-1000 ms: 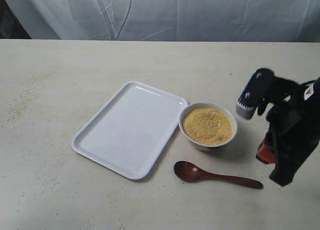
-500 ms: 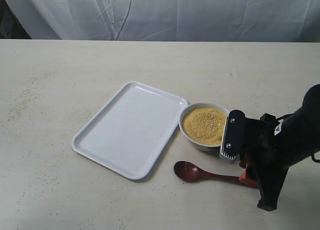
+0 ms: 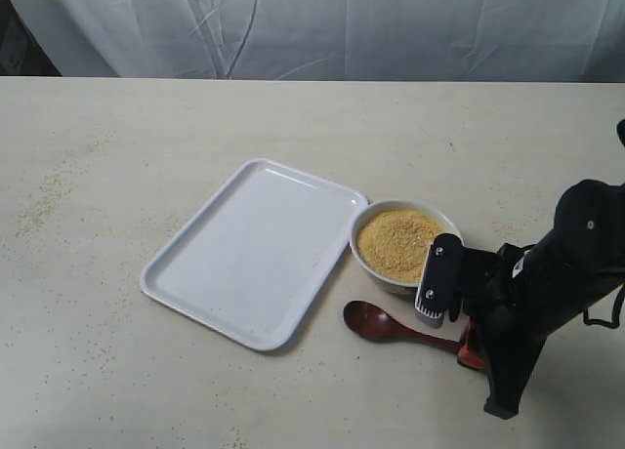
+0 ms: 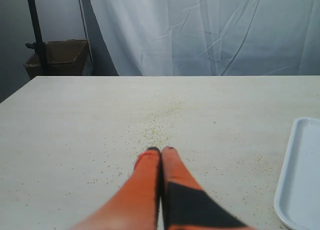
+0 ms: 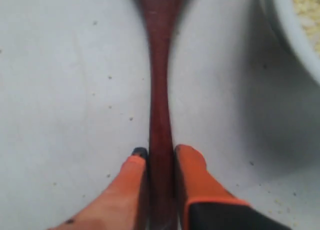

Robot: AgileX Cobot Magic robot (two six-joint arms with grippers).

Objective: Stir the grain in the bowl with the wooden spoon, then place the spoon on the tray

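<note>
Dark wooden spoon (image 3: 395,329) lies flat, oval end toward tray (image 3: 244,244), right hand (image 5: 160,152) gripping handle.

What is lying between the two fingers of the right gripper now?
The fingers of the right gripper enclose the slim handle of the wooden spoon, one finger on each side. The right wrist view shows this.

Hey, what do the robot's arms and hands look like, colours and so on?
The right arm is bulky glossy black, with a grey-white block and a black cable. The left hand and right hand have slim tapered orange fingers with black patches.
</note>
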